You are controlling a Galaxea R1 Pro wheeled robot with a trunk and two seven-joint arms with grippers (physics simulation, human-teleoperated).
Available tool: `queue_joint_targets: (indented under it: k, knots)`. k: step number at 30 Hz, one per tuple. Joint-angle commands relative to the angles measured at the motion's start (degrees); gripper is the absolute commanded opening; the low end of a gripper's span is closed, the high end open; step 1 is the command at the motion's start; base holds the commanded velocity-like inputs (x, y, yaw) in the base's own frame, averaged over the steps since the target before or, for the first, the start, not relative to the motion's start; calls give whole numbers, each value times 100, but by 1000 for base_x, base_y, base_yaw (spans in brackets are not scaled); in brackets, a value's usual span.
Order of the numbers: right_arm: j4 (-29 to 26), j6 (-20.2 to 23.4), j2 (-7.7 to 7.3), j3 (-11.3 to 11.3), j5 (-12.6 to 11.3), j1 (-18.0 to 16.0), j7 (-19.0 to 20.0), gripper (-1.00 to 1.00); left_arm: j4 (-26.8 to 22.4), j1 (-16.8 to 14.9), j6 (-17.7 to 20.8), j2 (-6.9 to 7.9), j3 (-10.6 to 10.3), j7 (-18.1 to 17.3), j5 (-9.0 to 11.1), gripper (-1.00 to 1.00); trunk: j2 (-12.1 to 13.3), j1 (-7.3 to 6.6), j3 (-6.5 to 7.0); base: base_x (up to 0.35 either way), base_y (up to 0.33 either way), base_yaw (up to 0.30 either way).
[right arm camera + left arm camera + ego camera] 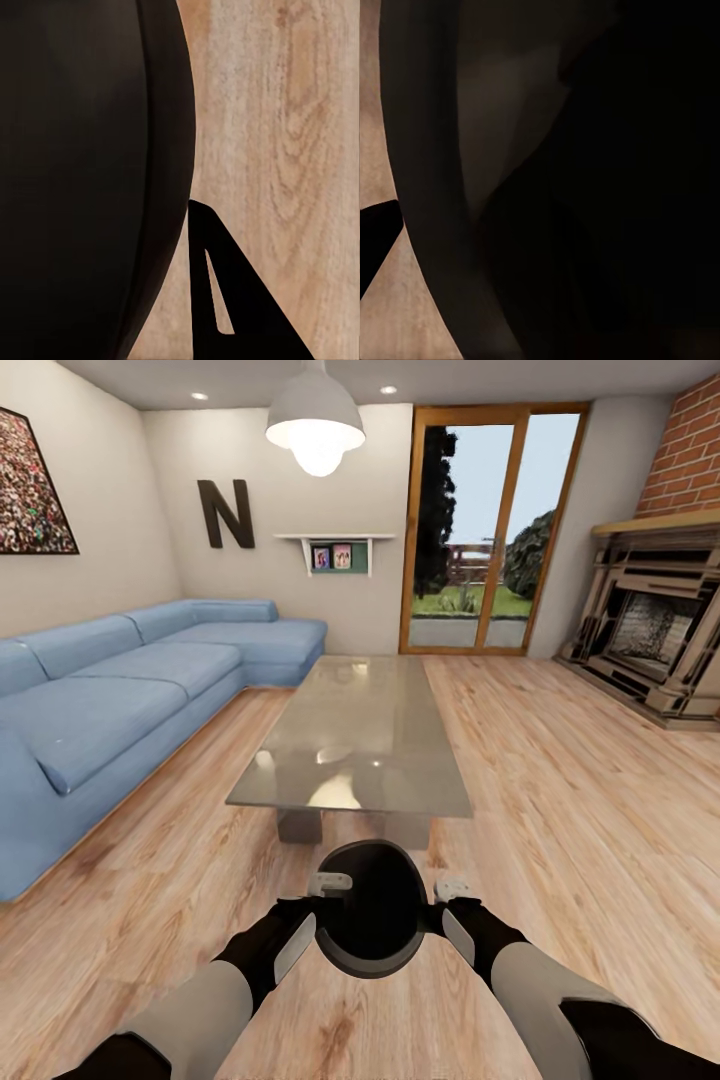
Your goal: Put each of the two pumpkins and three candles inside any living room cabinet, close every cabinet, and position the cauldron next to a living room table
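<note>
the cauldron [371, 908] sits between the left gripper [318, 900] and right gripper [447, 905], just short of the table [355, 735] at 12 o'clock; whether either grips it, cannot tell. wooden floor [560, 780] all round, blue sofa [110, 700] at 10 o'clock, fireplace [655, 630] at 2.

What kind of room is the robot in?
Most likely a living room: there's a long blue corner sofa, a low glossy grey coffee table on the wooden floor, and a fireplace below a brick wall.
</note>
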Motion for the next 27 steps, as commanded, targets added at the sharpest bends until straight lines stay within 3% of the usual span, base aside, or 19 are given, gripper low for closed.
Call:
queue_joint_targets:
  k: [1, 27]
  knots:
    - [-26, 26, 7, -98, -127, -4, -10, -100, -8, -3, 18, 0, -30, 36, 69, -100, -3, -2, -14, 0, 0, 0]
    - [-26, 26, 6, -106, -127, -6, -10, -100, -8, -3, 12, 0, -30, 36, 69, -100, -3, -2, -253, 0, 0, 0]
